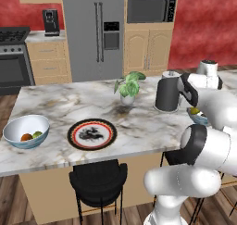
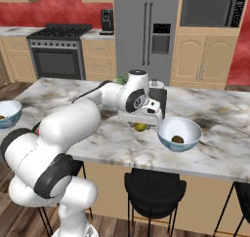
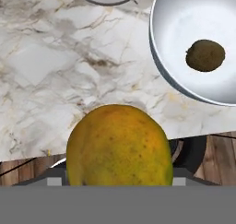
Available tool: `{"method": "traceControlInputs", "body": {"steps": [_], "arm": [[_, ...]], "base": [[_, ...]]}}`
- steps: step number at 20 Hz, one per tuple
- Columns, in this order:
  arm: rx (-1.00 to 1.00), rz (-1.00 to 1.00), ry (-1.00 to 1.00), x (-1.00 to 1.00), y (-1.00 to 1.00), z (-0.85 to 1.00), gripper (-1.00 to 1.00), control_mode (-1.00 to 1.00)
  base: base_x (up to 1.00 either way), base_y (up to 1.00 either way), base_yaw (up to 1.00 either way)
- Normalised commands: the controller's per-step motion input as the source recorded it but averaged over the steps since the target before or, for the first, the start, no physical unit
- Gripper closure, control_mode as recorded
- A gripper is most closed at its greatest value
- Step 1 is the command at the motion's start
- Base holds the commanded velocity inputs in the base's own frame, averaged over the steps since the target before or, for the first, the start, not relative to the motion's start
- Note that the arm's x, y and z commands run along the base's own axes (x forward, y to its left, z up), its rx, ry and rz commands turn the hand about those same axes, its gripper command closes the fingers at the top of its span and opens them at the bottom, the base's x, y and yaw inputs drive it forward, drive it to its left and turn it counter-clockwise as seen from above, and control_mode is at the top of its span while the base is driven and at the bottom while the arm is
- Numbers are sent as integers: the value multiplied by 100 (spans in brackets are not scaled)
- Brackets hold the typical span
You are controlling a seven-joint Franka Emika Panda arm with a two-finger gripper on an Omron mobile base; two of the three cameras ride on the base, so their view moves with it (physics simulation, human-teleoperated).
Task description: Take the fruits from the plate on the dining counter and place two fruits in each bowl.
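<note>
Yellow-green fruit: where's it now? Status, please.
Gripper shut on yellow-green fruit, beside right bowl. Brown fruit inside. Path clear.

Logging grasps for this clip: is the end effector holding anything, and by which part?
Yes: the end effector holds the roundish yellow-green fruit across its sides; the exact contact points are hidden.

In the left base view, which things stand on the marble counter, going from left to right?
Bowl with two fruits → plate → potted plant → dark jug.
</note>
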Motion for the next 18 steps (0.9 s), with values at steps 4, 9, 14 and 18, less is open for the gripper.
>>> {"method": "traceControlInputs", "body": {"steps": [4, 9, 14, 18], "arm": [[30, 0, 0, 2, -74, 1, 100, -100], [24, 0, 2, 38, -69, 1, 100, -100], [3, 0, 2, 52, -42, -1, 100, -100], [-6, 0, 0, 46, -23, -12, 100, -100]], "base": [[0, 0, 0], [0, 0, 0], [0, 0, 0], [0, 0, 0]]}}
